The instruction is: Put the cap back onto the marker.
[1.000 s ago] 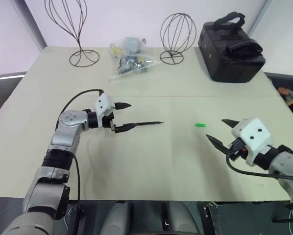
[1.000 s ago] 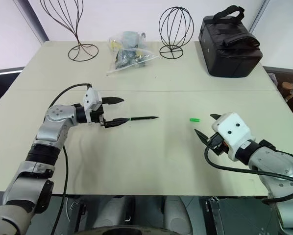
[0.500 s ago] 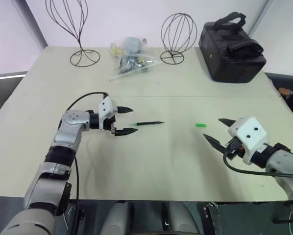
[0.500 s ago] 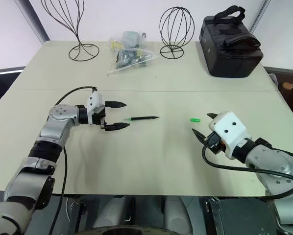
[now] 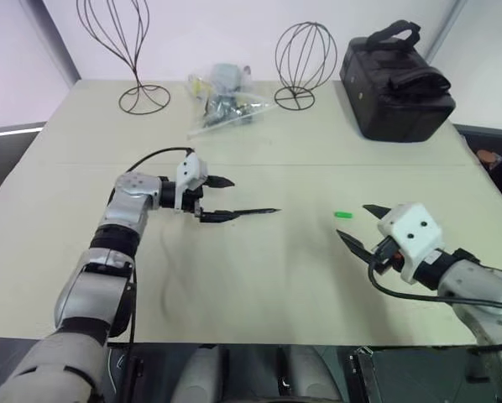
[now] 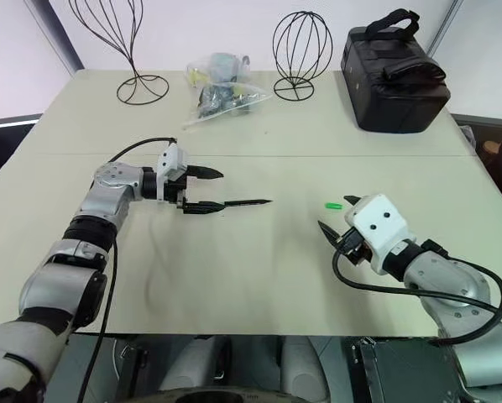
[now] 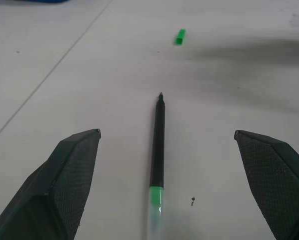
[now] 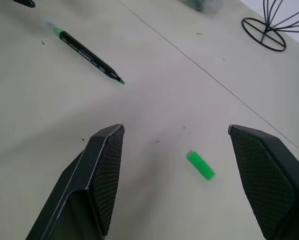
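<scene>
Left gripper (image 5: 220, 199) is spread wide and lined up along the marker (image 5: 253, 211), which lies flat on the table (image 5: 259, 277), uncapped, its fine tip pointing away from your left fingers toward the cap; from the left wrist view you can see the marker (image 7: 158, 145) running straight down the middle between the two open fingers, not yet pinched. Your right gripper (image 5: 362, 227) is open as well, hovering low with the cap (image 5: 343, 215) just beyond it at about eleven o'clock; the right wrist view puts the cap (image 8: 200, 165) on the bare table between those fingers and a little ahead of them. So you're at the pick-up step on both sides, I'd say: nothing is held yet. Next you need to close the left fingers on the marker's body, well back from the tip, and bring the right fingers down around the small green cap, which looks easy to nudge away. Containers now: at twelve o'clock from the marker, a clear plastic bag (image 5: 222, 101) holds a jumble of small items I can't make out, and at two o'clock a black zipped case (image 5: 395, 84) sits closed, contents hidden.
</scene>
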